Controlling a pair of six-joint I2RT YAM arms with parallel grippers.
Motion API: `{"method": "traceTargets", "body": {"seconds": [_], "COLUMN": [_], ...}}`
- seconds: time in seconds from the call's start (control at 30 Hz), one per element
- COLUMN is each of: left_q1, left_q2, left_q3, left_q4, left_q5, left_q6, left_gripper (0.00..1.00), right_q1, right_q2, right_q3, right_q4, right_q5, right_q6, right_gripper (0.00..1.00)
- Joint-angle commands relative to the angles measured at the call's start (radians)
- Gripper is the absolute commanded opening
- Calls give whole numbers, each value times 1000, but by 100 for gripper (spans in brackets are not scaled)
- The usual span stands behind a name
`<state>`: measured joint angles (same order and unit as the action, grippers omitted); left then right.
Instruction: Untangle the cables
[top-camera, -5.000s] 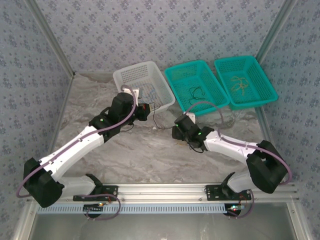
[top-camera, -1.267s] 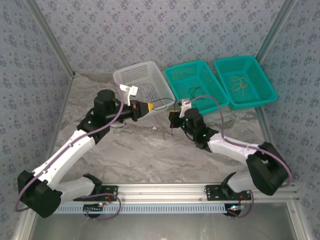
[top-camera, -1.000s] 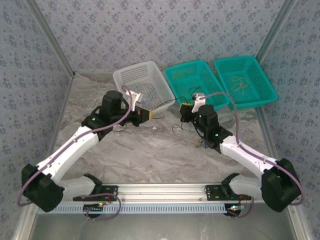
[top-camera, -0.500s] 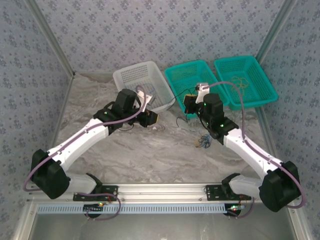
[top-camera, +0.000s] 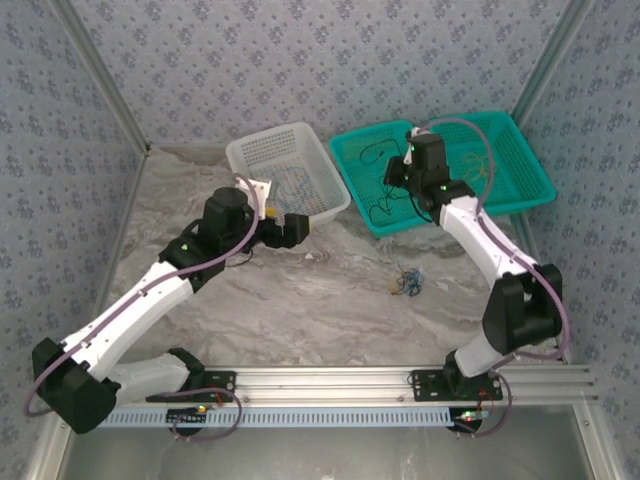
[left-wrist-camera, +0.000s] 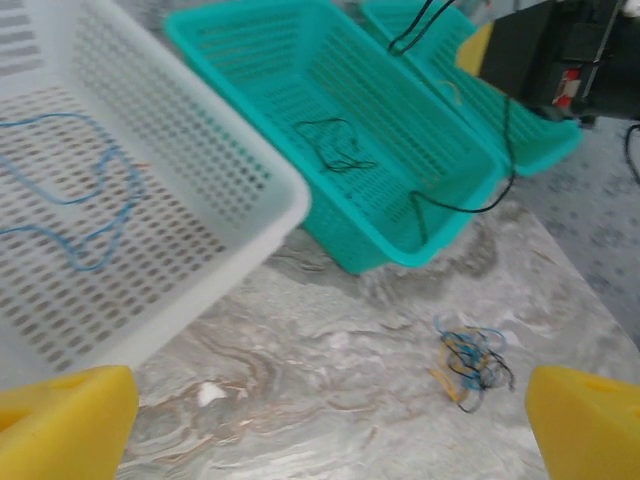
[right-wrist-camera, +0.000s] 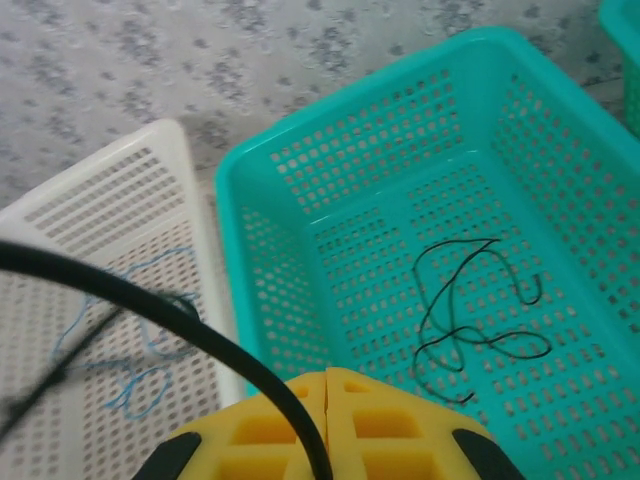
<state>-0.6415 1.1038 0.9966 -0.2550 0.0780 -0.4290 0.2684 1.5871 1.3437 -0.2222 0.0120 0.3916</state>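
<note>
Cables are distributed across the desk (top-camera: 300, 305), three baskets and one tool. The desk is a marbled grey surface.

Three perforated baskets stand in a row at the far side of the desk:
- the white basket (top-camera: 268, 135) on the left
- the middle teal basket (top-camera: 345, 165) beside it
- the right teal basket (top-camera: 530, 155) at the end of the row

The left arm (top-camera: 150, 300) reaches toward the near corner of the white basket. The left tool (left-wrist-camera: 322, 428) hovers over bare desk just in front of that basket. It is released, with its yellow fingers (left-wrist-camera: 60, 430) spread wide and nothing between them.

The right arm (top-camera: 480, 240) stretches out over the middle teal basket. The right tool (right-wrist-camera: 328, 410) hangs above that basket, its fingers pressed together and clenched on a black cable (right-wrist-camera: 150, 297). In the left wrist view this cable hangs down from the tool, and its lower part drapes across the near corner rim of the middle teal basket.

The remaining cables lie as follows:
- A blue cable (left-wrist-camera: 98, 193) lies curled on the floor of the white basket.
- A second black cable (left-wrist-camera: 335, 145) lies looped on the floor of the middle teal basket.
- A yellow cable (top-camera: 480, 165) lies in the right teal basket.
- A small tangle (top-camera: 406, 283) of blue, yellow and black strands rests on the desk, in front of the middle teal basket and apart from both tools.
</note>
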Motion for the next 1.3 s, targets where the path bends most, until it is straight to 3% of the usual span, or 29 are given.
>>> {"method": "traceTargets", "body": {"seconds": [0.0, 0.3, 0.47, 0.63, 0.73, 1.27], "left_q1": [12, 43, 50, 54, 56, 60], "left_q2": [-35, -68, -64, -57, -44, 18], "left_q3": [-40, -80, -82, -84, -84, -122], "left_q4": [22, 6, 2, 4, 12, 130], "left_q5": [-143, -184, -183, -184, -176, -180], "left_q6": [-64, -112, -119, -124, -135, -228], "left_gripper": [99, 99, 99, 99, 99, 99], "right_q1": [-29, -45, -44, -42, -41, -47], "right_q2": [100, 344, 388, 307, 234, -190], "right_q3": [113, 376, 422, 333, 259, -130], "right_q4": [-145, -301, -354, -306, -279, -261], "right_q5": [48, 202, 223, 198, 191, 194], "right_q6": [-21, -39, -1, 13, 22, 76], "right_gripper": [11, 18, 57, 71, 99, 100]}}
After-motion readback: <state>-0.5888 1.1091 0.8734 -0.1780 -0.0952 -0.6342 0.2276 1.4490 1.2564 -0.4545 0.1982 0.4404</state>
